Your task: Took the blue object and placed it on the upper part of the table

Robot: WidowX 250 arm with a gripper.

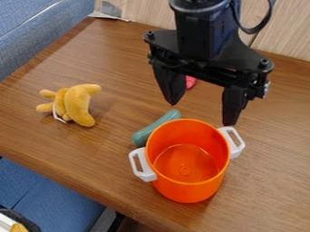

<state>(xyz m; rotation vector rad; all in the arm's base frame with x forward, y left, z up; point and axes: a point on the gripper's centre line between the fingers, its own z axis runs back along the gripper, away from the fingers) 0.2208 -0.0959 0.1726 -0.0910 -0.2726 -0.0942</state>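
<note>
We find the gripper jaws wide apart, holding nothing, near the orange pot's far rim. We record the blue-green object just beside the pot, the yellow plush toy well apart from it.

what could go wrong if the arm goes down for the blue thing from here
The open gripper has one fingertip over or near a white handle of the orange pot, so coming down might knock or catch it. The blue-green object lies right up against or very near the pot, so closing on it could shove the pot or pinch its rim. A red item sits farther up the table and might get bumped during placing.
</note>
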